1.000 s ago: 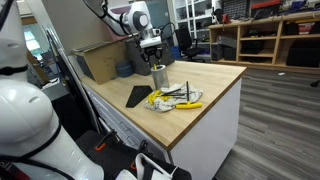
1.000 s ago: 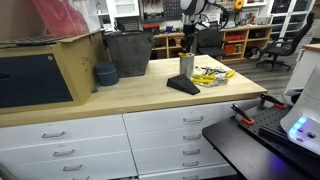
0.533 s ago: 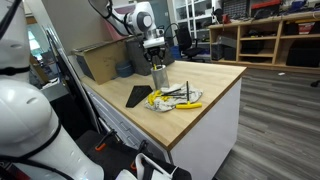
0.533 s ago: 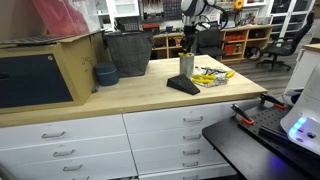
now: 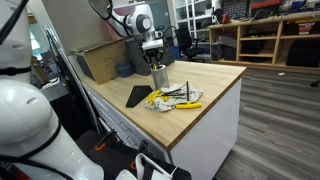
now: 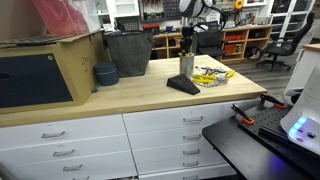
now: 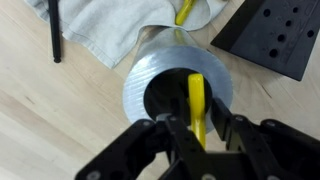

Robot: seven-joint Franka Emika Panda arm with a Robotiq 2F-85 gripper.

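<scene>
Well, in the wrist view the gripper (image 7: 197,128) was closest. Its two fingers were still partly open and closing, with a yellow tool (image 7: 197,98) between them. The tool pointed down into the dark mouth of a metal cup (image 7: 140,92) right under the gripper. I could not tell how deep it went.

The cup stood up straight on the wooden table (image 7: 50,115). Just past it lay a white cloth (image 7: 105,25) that touched the cup's far side. A thin black stick (image 7: 53,35) lay at the cloth's edge, and a black plate with little holes (image 7: 275,35) sat near the cup.

In both exterior views the gripper (image 5: 153,60) hung over the cup (image 5: 158,76) (image 6: 187,65). Farther back stood a cardboard box (image 5: 100,60).
</scene>
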